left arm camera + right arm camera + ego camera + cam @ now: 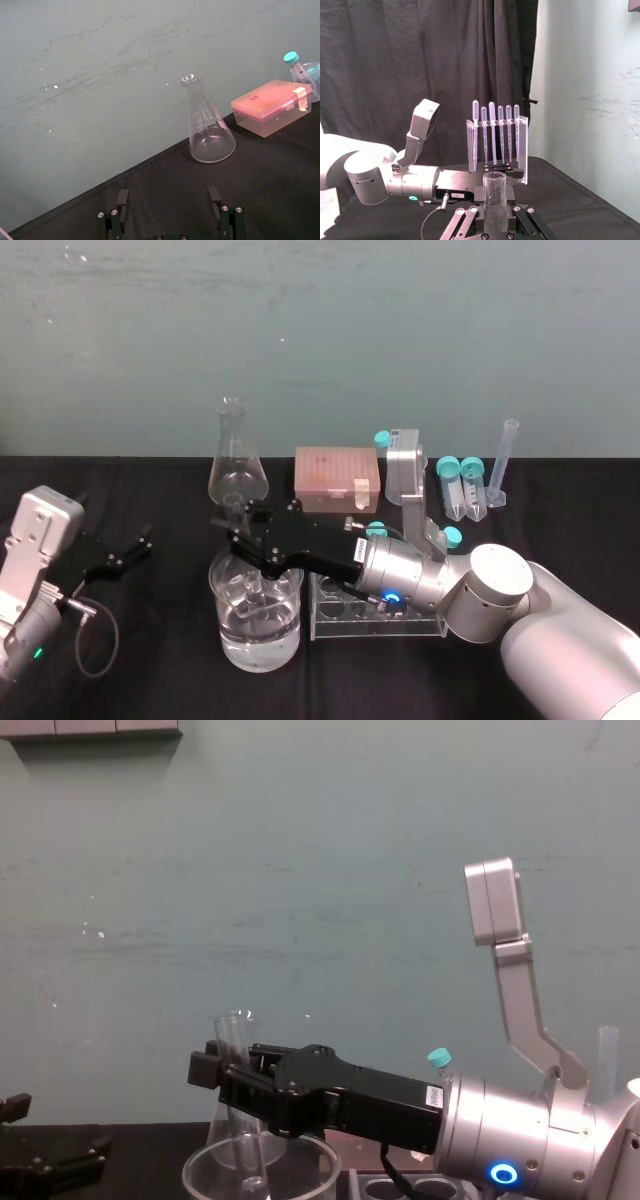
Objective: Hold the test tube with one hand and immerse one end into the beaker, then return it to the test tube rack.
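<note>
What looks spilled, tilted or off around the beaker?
Nothing stands out: the right pincer holds the test tube near upright in the beaker, no spill on the table; the left pincer rests open at left.

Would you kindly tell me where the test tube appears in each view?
Head view: test tube held by the right gripper, lower end inside the beaker.
Chest view: lower left, entering the beaker.
Right wrist view: held at bottom centre.
Left wrist view: aimed at the conical flask instead.
Shared landmark: the conical flask, behind the beaker.
</note>
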